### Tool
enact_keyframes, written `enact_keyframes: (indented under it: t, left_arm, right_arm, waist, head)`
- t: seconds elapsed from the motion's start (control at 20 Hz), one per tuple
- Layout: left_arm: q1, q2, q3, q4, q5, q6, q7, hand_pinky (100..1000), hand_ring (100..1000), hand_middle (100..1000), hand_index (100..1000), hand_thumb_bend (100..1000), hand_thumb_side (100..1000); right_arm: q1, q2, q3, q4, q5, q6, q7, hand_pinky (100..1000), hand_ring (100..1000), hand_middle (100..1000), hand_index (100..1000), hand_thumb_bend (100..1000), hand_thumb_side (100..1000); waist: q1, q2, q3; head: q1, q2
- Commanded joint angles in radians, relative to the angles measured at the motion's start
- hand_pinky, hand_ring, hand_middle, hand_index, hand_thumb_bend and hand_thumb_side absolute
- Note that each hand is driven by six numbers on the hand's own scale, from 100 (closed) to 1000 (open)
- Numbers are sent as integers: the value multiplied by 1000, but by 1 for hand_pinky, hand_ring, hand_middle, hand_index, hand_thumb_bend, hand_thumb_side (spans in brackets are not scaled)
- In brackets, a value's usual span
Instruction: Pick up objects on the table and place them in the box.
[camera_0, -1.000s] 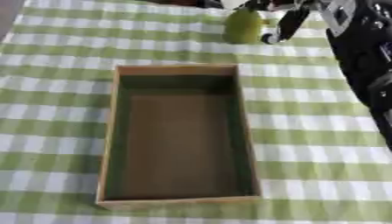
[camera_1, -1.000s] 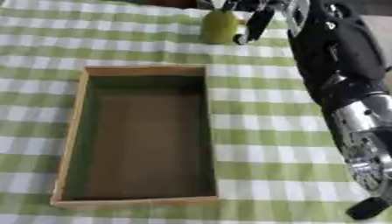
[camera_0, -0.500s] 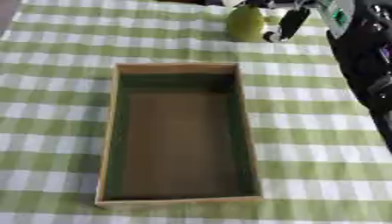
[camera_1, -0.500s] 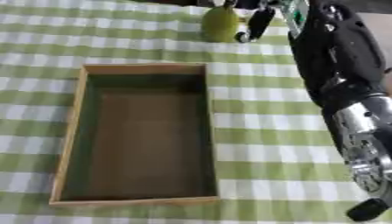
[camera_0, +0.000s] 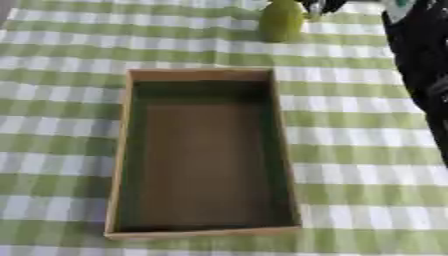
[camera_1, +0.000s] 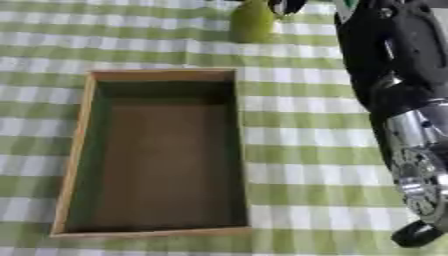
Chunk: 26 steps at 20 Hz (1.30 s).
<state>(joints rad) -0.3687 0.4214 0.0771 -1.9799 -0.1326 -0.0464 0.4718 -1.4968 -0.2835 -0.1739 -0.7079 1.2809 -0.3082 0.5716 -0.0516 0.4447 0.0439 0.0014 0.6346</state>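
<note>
One box lies nearest me on the table, and I see nothing in it; its bare brown floor shows from wall to wall. It sits with its long axis running away from me toward the far edge, so its short far wall faces my fingers, with a band of checked cloth between that wall and the thing I am after. I judge that suits the job: the open top looks straight up, and whatever I lift has only to come back toward me and down.

My right arm runs up the right side of the view, reaching far over the cloth, which I take as the stretch needed to get at the only loose thing in sight. Beyond the box, near the table's far edge, stands the green object, rounded and pear-like, just to the left of my right hand. It seems to stand upright, long axis vertical and narrower end up, though its top is cut off by the edge of the view.

Of the right hand only dark fingers show at the top edge, just beside the object's right flank. Whether they are spread, pressed together or touching it, I cannot tell. My left hand shows nowhere.
</note>
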Motion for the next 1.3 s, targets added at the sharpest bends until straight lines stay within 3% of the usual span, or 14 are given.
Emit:
enact_keyframes:
  t: [0.05,0.4,0.65,1.0,1.3]
  left_arm:
    - [-10,27,-1,-20,-1,-1,-4,505,674,549,807,100,715]
    - [-19,28,-3,-20,-2,-2,-8,504,676,550,807,100,717]
    - [-24,29,-4,-20,-2,-2,-10,505,678,551,807,100,717]
    - [-29,29,-6,-20,-2,-2,-13,505,679,551,807,100,717]
    - [-36,28,-8,-20,-2,-5,-16,505,681,552,808,100,717]
  right_arm:
    - [-31,-26,-10,-41,-16,14,-2,948,976,936,955,148,100]
    - [-31,-23,-16,-42,7,23,19,949,978,938,951,179,100]
    - [-23,-26,-27,-43,34,42,63,964,989,925,972,332,100]
    - [-15,-26,-47,-48,37,56,138,966,975,924,987,293,122]
    - [-1,-23,-42,-47,65,69,127,951,964,920,991,325,119]
  waist:
    - [4,-17,5]
    - [-1,6,26]
    - [-5,20,39]
    - [-7,26,43]
    - [-8,32,52]
  head:
    - [-6,-20]
    - [-26,-50]
    - [-36,-70]
    - [-38,-78]
    - [-43,-82]
